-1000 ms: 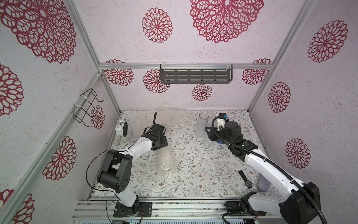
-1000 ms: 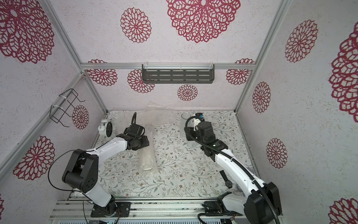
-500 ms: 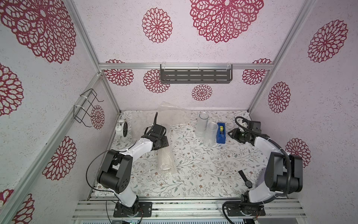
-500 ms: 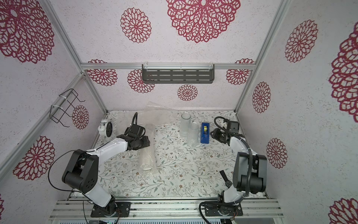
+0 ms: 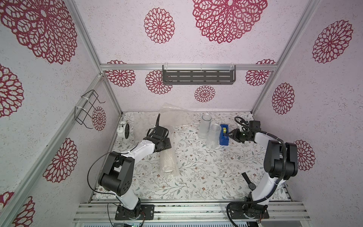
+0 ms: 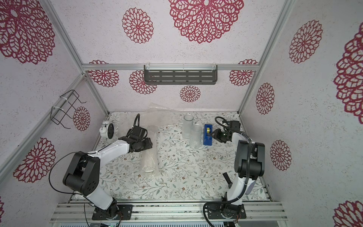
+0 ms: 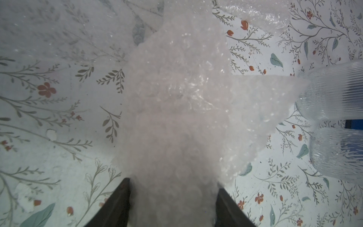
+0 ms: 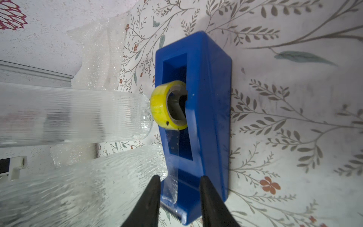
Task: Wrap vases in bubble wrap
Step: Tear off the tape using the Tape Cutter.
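A vase rolled in bubble wrap (image 5: 168,163) (image 6: 149,161) lies on the table, a white end showing toward the front. My left gripper (image 5: 166,142) (image 6: 148,144) (image 7: 173,182) is shut on its far end, a finger on each side of the wrap. A frosted glass cylinder (image 5: 205,125) (image 8: 68,116) and a shorter clear ribbed glass (image 5: 214,136) (image 8: 78,182) stand bare at the back right. My right gripper (image 5: 230,134) (image 8: 179,180) is open at the cutter end of the blue tape dispenser (image 5: 224,134) (image 8: 208,98), the loose tape end between its jaws.
Loose bubble wrap sheets (image 5: 172,116) lie along the back wall. A white alarm clock (image 5: 123,129) stands at the back left. A black strap-like object (image 5: 248,180) lies by the right arm's base. A wire rack (image 5: 88,110) and a grey shelf (image 5: 198,76) hang on the walls.
My right arm has pulled back from over the glasses to the right side and now points at the tape dispenser, its jaws a little narrower. The left arm and wrapped vase have not moved.
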`<state>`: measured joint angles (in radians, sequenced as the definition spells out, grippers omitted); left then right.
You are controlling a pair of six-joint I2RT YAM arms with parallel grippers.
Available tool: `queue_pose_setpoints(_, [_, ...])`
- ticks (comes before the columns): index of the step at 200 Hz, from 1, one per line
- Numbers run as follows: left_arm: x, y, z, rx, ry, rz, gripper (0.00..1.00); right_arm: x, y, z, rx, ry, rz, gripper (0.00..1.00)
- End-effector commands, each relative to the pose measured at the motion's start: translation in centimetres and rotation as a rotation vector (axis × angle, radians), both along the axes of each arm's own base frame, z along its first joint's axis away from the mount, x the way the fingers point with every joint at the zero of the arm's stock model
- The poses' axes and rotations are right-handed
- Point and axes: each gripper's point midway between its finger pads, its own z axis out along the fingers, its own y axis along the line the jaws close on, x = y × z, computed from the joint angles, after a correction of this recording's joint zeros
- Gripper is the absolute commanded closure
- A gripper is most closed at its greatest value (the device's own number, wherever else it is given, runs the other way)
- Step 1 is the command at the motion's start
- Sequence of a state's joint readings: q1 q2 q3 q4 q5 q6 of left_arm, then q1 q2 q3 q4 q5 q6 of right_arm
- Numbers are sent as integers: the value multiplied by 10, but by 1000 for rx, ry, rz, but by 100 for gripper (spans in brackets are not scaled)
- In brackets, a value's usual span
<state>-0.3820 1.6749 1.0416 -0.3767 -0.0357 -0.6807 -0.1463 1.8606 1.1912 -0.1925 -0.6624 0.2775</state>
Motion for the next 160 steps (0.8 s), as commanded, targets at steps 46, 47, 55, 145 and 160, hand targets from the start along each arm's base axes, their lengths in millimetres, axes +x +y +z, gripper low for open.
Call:
queue_pose_setpoints(46, [-15, -14, -14, -23, 55, -46, 45, 9, 12, 8, 60, -52, 80, 71])
queue_pose_setpoints(47, [-15, -14, -14, -23, 55, -46, 45, 9, 12, 8, 60, -52, 79, 71])
queue_pose_setpoints(55, [-15, -15, -15, -22, 57, -47, 45, 9, 14, 8, 66, -53, 84, 72])
queue_pose_setpoints(145, [-14, -16, -15, -11, 60, -48, 45, 14, 23, -4, 85, -19, 114, 80])
queue_pose_setpoints(160, [-15, -16, -16, -10, 62, -48, 45, 14, 23, -6, 84, -15, 115, 82])
